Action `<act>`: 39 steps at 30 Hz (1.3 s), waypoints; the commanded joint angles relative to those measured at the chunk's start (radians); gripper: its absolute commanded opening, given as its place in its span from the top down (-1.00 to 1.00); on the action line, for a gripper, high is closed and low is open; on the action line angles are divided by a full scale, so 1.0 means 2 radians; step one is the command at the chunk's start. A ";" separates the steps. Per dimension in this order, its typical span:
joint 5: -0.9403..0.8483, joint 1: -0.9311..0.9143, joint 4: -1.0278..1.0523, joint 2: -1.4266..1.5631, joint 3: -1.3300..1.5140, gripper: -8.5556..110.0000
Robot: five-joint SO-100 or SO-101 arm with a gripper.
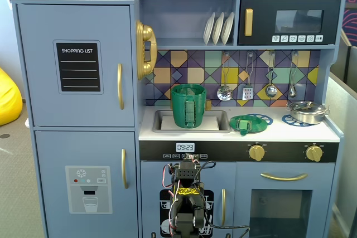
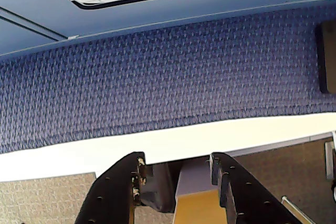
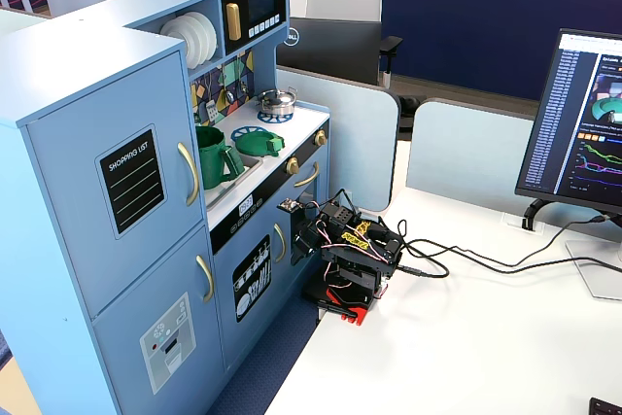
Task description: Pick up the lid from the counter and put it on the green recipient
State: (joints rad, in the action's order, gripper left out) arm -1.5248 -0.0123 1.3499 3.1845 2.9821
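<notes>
The green lid point(image 1: 244, 124) lies flat on the white counter over a blue burner ring, right of the sink; it also shows in the other fixed view point(image 3: 260, 144). The tall dark green recipient point(image 1: 188, 106) stands upright in the sink with its ribbed handle facing front, also seen from the side point(image 3: 216, 155). My arm point(image 1: 187, 196) is folded low in front of the toy kitchen, well below the counter, on the white table point(image 3: 355, 245). In the wrist view my gripper point(image 2: 176, 157) is open and empty, facing down at blue carpet and the table edge.
A silver pot with a metal lid point(image 1: 307, 111) sits on the right burner. Utensils point(image 1: 248, 76) hang on the back wall above the counter. A monitor point(image 3: 583, 123) and cables point(image 3: 486, 259) are on the white table right of the arm.
</notes>
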 commanded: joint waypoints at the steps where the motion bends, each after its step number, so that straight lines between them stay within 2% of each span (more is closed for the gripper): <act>1: -0.015 -0.043 0.091 -0.003 0.008 0.86; 9: -0.016 -0.044 0.079 -0.003 0.008 0.86; 12: -0.041 -0.093 -0.019 -0.011 -0.005 0.86; 17: -0.113 -0.189 -0.252 -0.058 -0.084 0.85; 25: -0.058 -0.301 -0.489 -0.176 -0.212 0.33; 30: -0.058 -0.313 -0.573 -0.209 -0.222 0.26; 39: -0.061 -0.298 -0.667 -0.349 -0.300 0.26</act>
State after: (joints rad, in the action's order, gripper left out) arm -1.6490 -0.6167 0.0982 2.5955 2.5081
